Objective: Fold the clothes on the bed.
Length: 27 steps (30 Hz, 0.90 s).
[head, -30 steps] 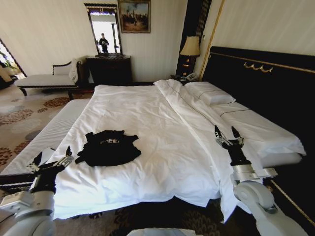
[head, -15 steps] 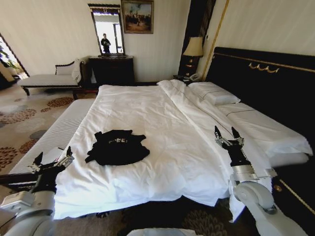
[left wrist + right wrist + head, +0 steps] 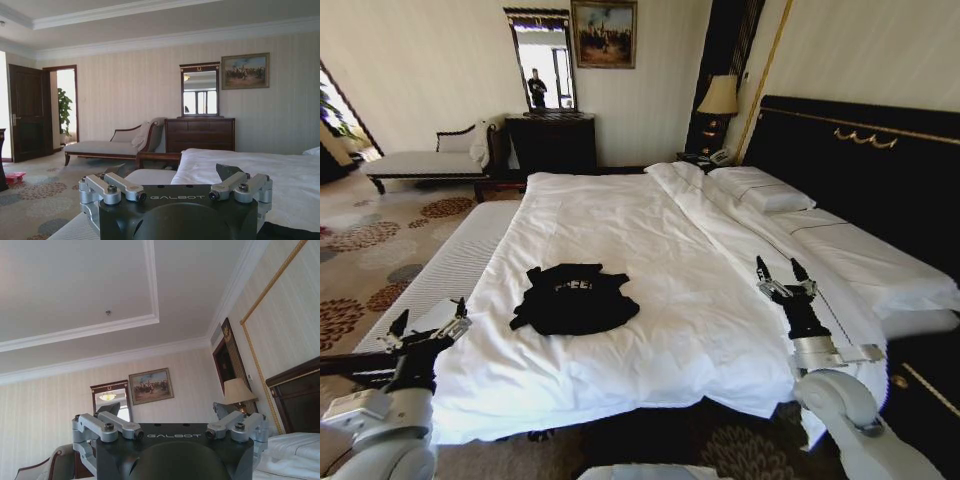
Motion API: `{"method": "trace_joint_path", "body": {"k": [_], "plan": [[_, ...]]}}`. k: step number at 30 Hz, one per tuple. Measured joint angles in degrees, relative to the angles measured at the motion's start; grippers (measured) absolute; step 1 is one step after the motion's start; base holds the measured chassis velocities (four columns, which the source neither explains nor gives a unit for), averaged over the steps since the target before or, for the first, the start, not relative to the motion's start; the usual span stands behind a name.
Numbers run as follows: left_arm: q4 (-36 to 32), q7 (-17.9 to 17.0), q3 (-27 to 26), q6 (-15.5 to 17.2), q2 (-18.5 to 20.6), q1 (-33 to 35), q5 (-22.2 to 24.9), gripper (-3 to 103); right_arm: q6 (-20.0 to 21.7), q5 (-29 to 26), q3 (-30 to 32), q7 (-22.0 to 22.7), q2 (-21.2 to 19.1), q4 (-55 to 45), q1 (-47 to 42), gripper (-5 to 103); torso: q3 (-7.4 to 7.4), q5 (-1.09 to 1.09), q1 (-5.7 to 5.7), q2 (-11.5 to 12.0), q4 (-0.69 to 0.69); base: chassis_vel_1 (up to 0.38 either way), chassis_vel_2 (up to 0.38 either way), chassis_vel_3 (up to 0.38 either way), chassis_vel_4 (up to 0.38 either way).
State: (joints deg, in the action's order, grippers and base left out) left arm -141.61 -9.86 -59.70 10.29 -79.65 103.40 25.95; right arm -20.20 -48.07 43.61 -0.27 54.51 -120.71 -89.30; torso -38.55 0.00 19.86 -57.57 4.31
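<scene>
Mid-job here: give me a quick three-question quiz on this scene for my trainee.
1. True or false: the black T-shirt lies on the white bed, touched by neither pincer.
2. Which pincer is raised on the headboard side? A) the left pincer B) the right pincer
3. Fill in: both pincers are ____ and hold nothing.

Key: 1 true; 2 B; 3 open.

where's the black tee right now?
Head view: the black T-shirt lies on the bed near its foot edge, left of centre, nearer the left gripper.
</scene>
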Motion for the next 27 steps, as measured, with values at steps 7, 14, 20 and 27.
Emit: {"method": "trace_joint_path", "body": {"k": [7,14,20,27], "plan": [[-0.3,0.0,-0.1,0.0,0.1,0.4,-0.1,100,-0.4,0.0,0.0,-0.2,0.1,0.0,0.1,100,0.00,0.00,0.00,0.0,0.00,0.119,0.113,-0.105,-0.115],[-0.4,0.0,-0.2,0.0,0.1,0.6,-0.2,100,-1.7,-0.6,-0.3,-1.0,0.1,0.3,0.2,100,0.00,-0.03,-0.01,0.0,0.01,0.088,0.080,-0.075,-0.083],[-0.7,0.0,-0.3,0.0,0.0,0.9,-0.2,100,-2.0,-1.0,-0.3,-1.0,0.0,0.3,0.3,100,0.00,0.03,0.00,0.0,0.00,0.000,0.000,0.000,0.000],[-1.1,0.0,-0.5,-0.1,-0.3,1.3,-0.3,100,-2.2,-0.9,-0.4,-1.0,0.0,0.3,0.4,100,0.00,-0.02,0.00,0.0,-0.01,0.000,0.000,0.000,0.000]]}}
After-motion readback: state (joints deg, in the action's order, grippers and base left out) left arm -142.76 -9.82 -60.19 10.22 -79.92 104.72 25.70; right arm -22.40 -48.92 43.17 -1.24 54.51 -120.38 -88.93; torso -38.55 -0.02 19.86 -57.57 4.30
